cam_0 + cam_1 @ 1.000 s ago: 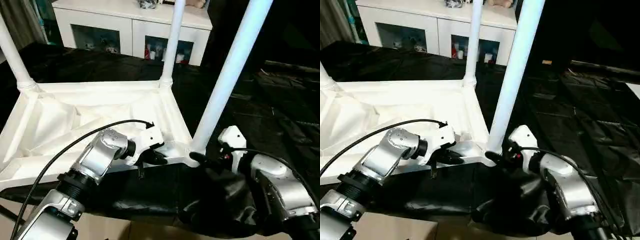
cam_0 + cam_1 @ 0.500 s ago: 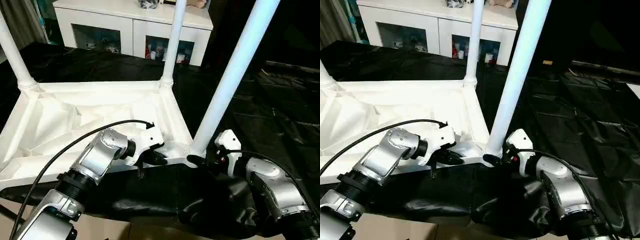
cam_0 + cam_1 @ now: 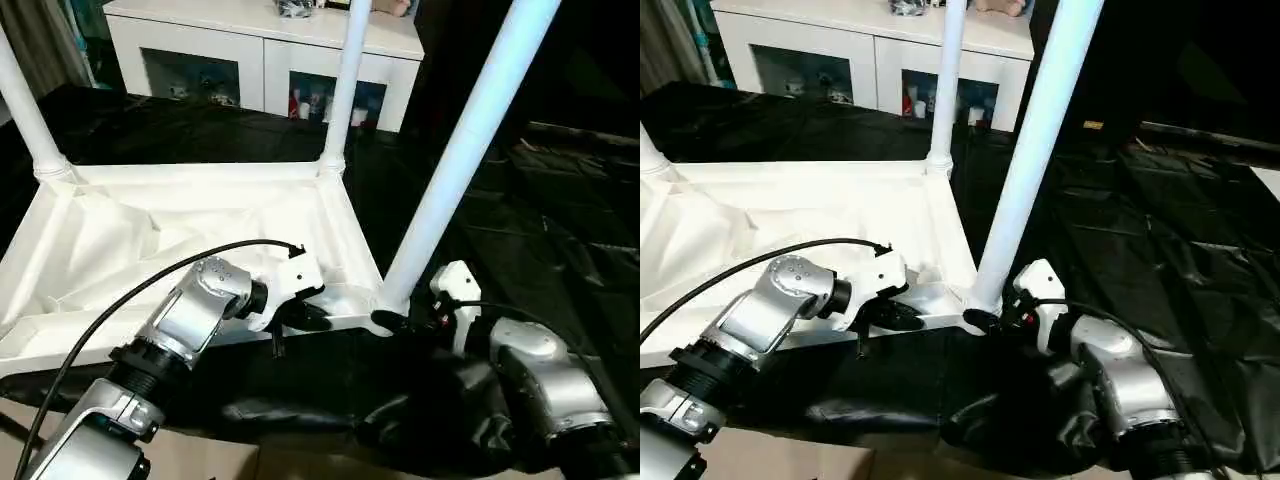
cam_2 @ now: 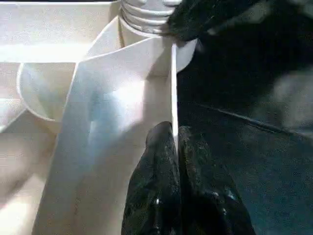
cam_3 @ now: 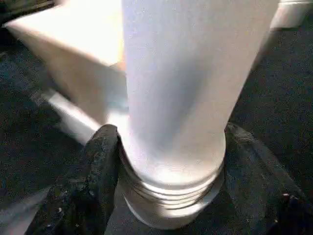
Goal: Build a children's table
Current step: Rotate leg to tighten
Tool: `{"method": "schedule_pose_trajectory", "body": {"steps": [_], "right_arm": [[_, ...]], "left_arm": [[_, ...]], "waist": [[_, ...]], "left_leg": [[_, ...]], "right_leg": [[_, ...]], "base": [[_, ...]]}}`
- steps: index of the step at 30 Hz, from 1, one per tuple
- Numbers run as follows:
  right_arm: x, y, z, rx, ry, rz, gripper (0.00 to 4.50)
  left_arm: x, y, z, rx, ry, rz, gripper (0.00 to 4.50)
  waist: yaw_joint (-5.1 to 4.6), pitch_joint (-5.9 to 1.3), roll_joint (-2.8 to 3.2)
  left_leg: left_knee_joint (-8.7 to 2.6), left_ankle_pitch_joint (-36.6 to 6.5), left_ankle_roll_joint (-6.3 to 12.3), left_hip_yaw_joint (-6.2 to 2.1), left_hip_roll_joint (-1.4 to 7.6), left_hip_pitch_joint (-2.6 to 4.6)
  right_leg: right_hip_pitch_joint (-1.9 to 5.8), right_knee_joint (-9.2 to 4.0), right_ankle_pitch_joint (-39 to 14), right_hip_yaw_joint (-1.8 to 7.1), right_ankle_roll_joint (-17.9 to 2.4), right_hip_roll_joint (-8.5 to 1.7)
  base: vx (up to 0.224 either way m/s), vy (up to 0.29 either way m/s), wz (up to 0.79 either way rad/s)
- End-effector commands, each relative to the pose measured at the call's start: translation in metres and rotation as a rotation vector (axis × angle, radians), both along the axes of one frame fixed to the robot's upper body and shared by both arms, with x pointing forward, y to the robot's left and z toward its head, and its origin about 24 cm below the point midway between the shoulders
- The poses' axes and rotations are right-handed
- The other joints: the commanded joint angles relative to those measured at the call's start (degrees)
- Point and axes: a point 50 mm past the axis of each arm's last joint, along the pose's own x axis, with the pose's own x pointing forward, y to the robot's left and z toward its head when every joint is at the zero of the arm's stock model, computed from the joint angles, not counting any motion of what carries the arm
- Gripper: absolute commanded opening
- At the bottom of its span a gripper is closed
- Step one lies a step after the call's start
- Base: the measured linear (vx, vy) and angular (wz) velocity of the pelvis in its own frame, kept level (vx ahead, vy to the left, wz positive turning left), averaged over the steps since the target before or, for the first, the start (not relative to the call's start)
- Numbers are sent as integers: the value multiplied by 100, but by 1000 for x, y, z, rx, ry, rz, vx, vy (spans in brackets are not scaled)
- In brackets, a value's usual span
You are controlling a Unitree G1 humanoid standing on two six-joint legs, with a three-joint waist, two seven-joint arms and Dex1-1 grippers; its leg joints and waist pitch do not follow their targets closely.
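Note:
The white table top (image 3: 180,230) lies upside down, ribbed underside up. Three white legs stand in its corner sockets: far left (image 3: 25,100), far right (image 3: 345,80) and near right (image 3: 460,150). My left gripper (image 3: 305,318) is shut on the top's thin near rim (image 4: 174,88), close to the near right corner; its fingers (image 4: 156,161) pinch that rim from both sides. My right gripper (image 3: 398,322) is shut on the threaded base of the near right leg (image 5: 176,88), one finger (image 5: 100,166) on each side where it meets the socket.
A white cabinet with glass doors (image 3: 260,50) stands behind the table top. Crumpled black sheeting (image 3: 560,200) covers the floor around and under it. A tan surface (image 3: 200,465) shows at the near edge. A black cable (image 3: 150,285) arcs over my left forearm.
My right arm has edged left, closer to the near right leg's base, and that leg's tilt has shifted a little. My left gripper has kept its hold on the rim.

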Motion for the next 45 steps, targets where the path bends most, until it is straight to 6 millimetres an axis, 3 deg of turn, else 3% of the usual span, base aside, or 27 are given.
{"method": "schedule_pose_trajectory", "body": {"steps": [1, 3, 6, 9, 10, 11, 12, 17, 18, 19, 20, 21, 22, 24, 25, 28, 31, 36, 39, 40, 45], "right_arm": [[3, -12, -14, -39, 60, -141, 272], [5, -10, -16, -26, 69, -190, 272], [15, 0, -21, 23, 89, -365, 272], [20, 5, -21, 37, 98, -429, 272], [24, 12, -20, 53, 97, -458, 272], [24, 12, -20, 53, 97, -458, 272], [24, 12, -20, 53, 97, -458, 272], [24, 12, -20, 53, 97, -458, 272], [27, 16, -19, 63, 97, -470, 307], [25, 16, -14, 86, 75, -399, 328], [24, 17, -11, 99, 61, -352, 328], [19, 16, -5, 117, 37, -243, 342], [8, 9, 2, 100, 12, -64, 347], [5, 5, 4, 80, 9, -22, 369], [1, 0, 6, 71, 11, 23, 369], [-7, -9, 9, 49, 19, 105, 369], [-16, -20, 11, 23, 45, 184, 369], [-21, -28, 16, 16, 60, 250, 369], [-20, -27, 17, 6, 55, 256, 369], [-19, -25, 17, 2, 54, 261, 369], [-22, -19, 15, -12, 70, 315, 369]], "left_arm": [[-6, -11, -13, -25, 45, 13, 0], [-4, -15, -14, -33, 37, 37, 0], [6, -34, -17, -63, 24, 147, 0], [10, -41, -17, -70, 19, 190, 0], [15, -47, -17, -67, 10, 222, 0], [15, -47, -17, -67, 10, 222, 0], [15, -47, -17, -67, 10, 222, 0], [15, -47, -17, -67, 10, 222, 0], [18, -51, -18, -63, 5, 238, 0], [17, -49, -18, -49, 3, 209, 0], [17, -49, -18, -39, 2, 190, 0], [15, -46, -18, -20, 11, 145, 0], [10, -40, -18, 2, 23, 64, 0], [8, -38, -18, 5, 32, 44, 0], [7, -35, -18, 10, 38, 25, 0], [4, -29, -16, 8, 50, -36, 0], [-4, -22, -13, -4, 82, -147, 0], [-18, -10, -4, -31, 126, -301, 0], [-19, -7, -4, -28, 127, -306, 0], [-19, -7, -4, -28, 125, -304, 0], [-19, -6, -3, -31, 119, -303, 0]], "waist": [[-14, -220, -2], [-43, -213, 8], [-72, -226, 3], [-87, -229, 22], [-89, -226, 44], [-79, -241, 17], [-68, -248, 16], [-49, -238, 16], [-45, -238, 12], [-50, -238, 9], [-25, -244, 122], [-27, -247, 56], [37, -247, 46], [61, -247, 46], [52, -274, 41], [41, -298, 36], [74, -293, 28], [99, -278, 65], [169, -288, 78], [180, -282, 71], [199, -283, 51]], "left_leg": [[-451, -1997, 75, 58, -98, -18], [-457, -2119, 93, 29, -98, -30], [-454, -2179, 72, 20, -110, -32], [-464, -2126, 87, 29, -121, -52], [-464, -2199, 81, 28, -130, -34], [-460, -2210, 73, 20, -130, -15], [-479, -2109, 110, 16, -120, -52], [-485, -2068, 193, 37, -109, -51], [-482, -2069, 195, 44, -111, -46], [-477, -2060, 196, 50, -119, -47], [-484, -2104, 191, 35, -124, -29], [-479, -2068, 229, 52, -110, -37], [-484, -1961, 371, 66, -93, -47], [-483, -1846, 444, 67, -78, -63], [-484, -1595, 449, 66, -76, -107], [-454, -1095, 459, 91, -81, -108], [-449, -999, 520, 96, -66, -96], [-469, -1203, 425, 107, -24, -23], [-452, -1077, 393, 138, -16, 31], [-457, -1027, 389, 135, -26, -4], [-457, -1109, 303, 130, -44, -24]], "right_leg": [[188, -591, -2991, 128, -552, -177], [192, -626, -3249, 113, -425, -185], [172, -648, -3307, 96, -353, -184], [172, -664, -3205, 97, -340, -175], [151, -678, -3230, 87, -329, -167], [176, -684, -3211, 76, -312, -175], [207, -663, -3015, 90, -347, -181], [193, -649, -2842, 114, -439, -180], [188, -647, -2836, 117, -449, -178], [181, -652, -2860, 119, -446, -177], [191, -647, -2846, 116, -460, -177], [196, -656, -2675, 129, -498, -171], [238, -631, -2381, 145, -579, -159], [262, -605, -2231, 159, -644, -170], [309, -559, -1953, 163, -735, -182], [333, -481, -1287, 157, -994, -166], [361, -454, -1130, 159, -1093, -171], [298, -449, -1249, 173, -1179, -169], [279, -386, -766, 181, -1335, -152], [311, -369, -680, 178, -1353, -154], [339, -403, -1010, 183, -1173, -181]], "base": [[0, 0, 0], [0, 0, 0], [0, 0, 0], [0, 0, 0], [0, 0, 0], [0, 0, 0], [0, 0, 0], [0, 0, 0], [0, 0, 0], [0, 0, 0], [0, 0, 0], [0, 0, 0], [0, 0, 0], [0, 0, 0], [53, -21, -1], [18, -7, 0], [0, 0, 0], [0, 0, 0], [0, 0, 0], [0, 0, 0], [0, 0, 0]]}}
